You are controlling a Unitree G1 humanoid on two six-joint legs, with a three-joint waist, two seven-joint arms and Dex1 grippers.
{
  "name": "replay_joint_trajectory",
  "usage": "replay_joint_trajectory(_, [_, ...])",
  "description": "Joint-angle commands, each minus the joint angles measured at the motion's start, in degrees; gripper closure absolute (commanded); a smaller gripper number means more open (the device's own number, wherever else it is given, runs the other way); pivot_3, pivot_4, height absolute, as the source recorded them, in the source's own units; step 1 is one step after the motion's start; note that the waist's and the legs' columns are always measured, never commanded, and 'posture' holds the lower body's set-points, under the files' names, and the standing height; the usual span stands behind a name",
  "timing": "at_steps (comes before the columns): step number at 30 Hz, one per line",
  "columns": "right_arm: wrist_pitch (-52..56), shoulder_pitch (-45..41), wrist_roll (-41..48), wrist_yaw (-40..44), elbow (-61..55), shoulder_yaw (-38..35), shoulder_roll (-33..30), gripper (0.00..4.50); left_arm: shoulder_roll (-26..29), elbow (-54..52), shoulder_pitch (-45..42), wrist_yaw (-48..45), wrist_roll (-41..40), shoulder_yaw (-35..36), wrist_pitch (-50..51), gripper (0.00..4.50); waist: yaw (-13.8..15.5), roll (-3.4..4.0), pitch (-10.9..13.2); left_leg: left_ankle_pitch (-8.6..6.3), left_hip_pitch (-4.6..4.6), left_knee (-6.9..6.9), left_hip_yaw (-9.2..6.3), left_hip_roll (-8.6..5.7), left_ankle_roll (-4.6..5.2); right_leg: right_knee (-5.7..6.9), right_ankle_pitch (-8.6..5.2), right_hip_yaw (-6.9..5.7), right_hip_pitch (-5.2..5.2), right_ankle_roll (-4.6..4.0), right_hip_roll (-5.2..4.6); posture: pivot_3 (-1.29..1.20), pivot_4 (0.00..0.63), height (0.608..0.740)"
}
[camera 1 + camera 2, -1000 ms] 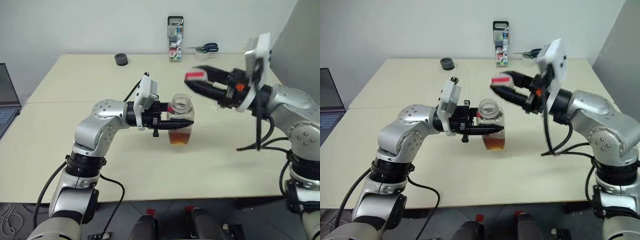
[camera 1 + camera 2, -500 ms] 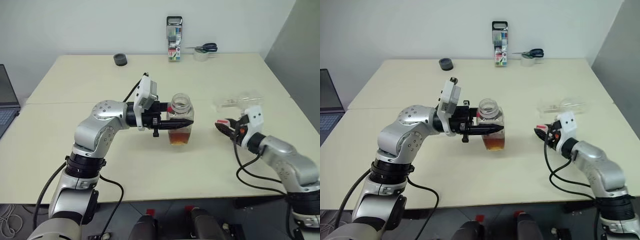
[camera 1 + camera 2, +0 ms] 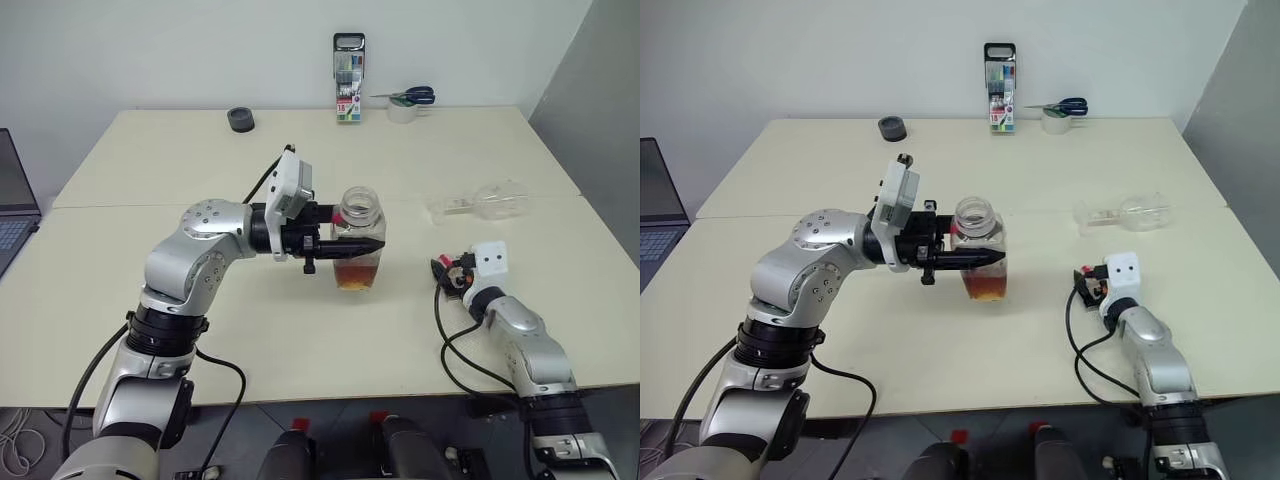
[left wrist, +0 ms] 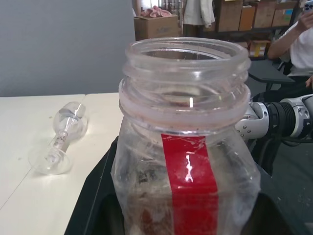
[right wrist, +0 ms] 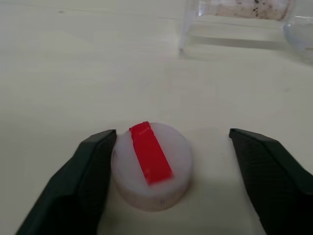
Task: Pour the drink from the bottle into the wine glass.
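Pale cream tabletop (image 3: 200, 330) stretches before me, backed by a white wall, with a laptop (image 3: 12, 210) peeking in at the far left edge. My left gripper (image 3: 345, 246) reaches level across my front and is clamped on the bottle (image 3: 359, 240), which is held upright in the air above the middle of the table with its mouth uncapped; the drink (image 3: 357, 275) fills only its lowest part, amber-brown under a red label strip. My right gripper (image 5: 183, 161) lies low on the table to the right of the bottle, its fingers (image 5: 85, 181) spread wide, and between them sits the cap (image 5: 151, 164) (white with a red strip across the top), resting on the table; one finger is just beside it, the other well apart. Beyond my right hand, the wine glass (image 3: 480, 203) lies on its side, empty as far as I can tell. Along the far edge stand a marker pack (image 3: 350, 65), scissors (image 3: 412, 96) on a tape roll (image 3: 403, 111), and a dark tape roll (image 3: 241, 119)
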Motion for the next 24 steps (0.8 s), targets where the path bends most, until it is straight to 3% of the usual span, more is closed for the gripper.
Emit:
replay_joint_trajectory(1, [-1.13,0.56,-1.16,1.03,-1.36,-0.63,-0.14,0.06,0.3,-3.49,-0.71,-0.12,-1.18,1.28,-0.46,2.66,-0.02,0.0,0.0,0.0,0.0,0.0,0.0,0.0,0.0,0.0,0.0,0.0,0.0,0.0,0.0,0.0,0.15,0.74])
replay_joint_trajectory(5, [-0.91,1.12,-0.72,2.34,-4.32,-1.31,-0.34,0.06,0.45,-3.88,-0.41,0.1,-1.25,1.54,-0.34,2.66,-0.01,0.0,0.0,0.0,-0.01,0.0,-0.01,0.0,0.0,0.0,0.0,0.0,0.0,0.0,0.0,0.0,0.15,0.74])
replay_joint_trajectory(9, [-2.28,1.51,-0.35,7.79,-12.44,-1.49,-4.65,0.06,0.81,-4.31,0.32,1.14,-0.81,2.11,-0.52,2.66,-0.01,0.04,0.03,-0.01,-0.01,0.0,0.01,-0.02,0.02,0.01,0.0,0.01,-0.01,0.0,0.0,0.0,0.15,0.74])
replay_joint_trajectory(19, [25.15,-5.83,31.73,29.39,-35.45,-7.48,-23.17,0.06,3.27,2.33,-0.39,6.42,5.15,5.74,-6.64,2.66,0.25,0.03,0.04,-0.13,-0.01,0.03,-0.26,0.02,0.24,-0.08,0.0,-0.21,0.09,0.0,0.02,0.0,0.15,0.74])
replay_joint_trajectory(21, [30.51,-8.86,40.24,29.97,-36.16,-9.28,-24.93,0.06,3.12,3.86,-0.58,9.53,6.3,7.48,-7.47,2.66,0.33,-0.01,0.06,-0.14,-0.07,0.05,-0.29,-0.01,0.24,-0.12,0.0,-0.23,0.1,0.0,-0.02,0.0,0.15,0.74])
replay_joint_trajectory(24, [33.4,-14.93,45.72,26.69,-33.9,-9.17,-22.66,0.06,2.46,5.56,-0.55,14.65,8.34,9.7,-8.68,2.66,0.23,-0.01,0.06,-0.14,-0.06,0.11,-0.39,-0.03,0.24,-0.08,0.0,-0.18,0.07,0.0,-0.07,0.0,0.15,0.74])
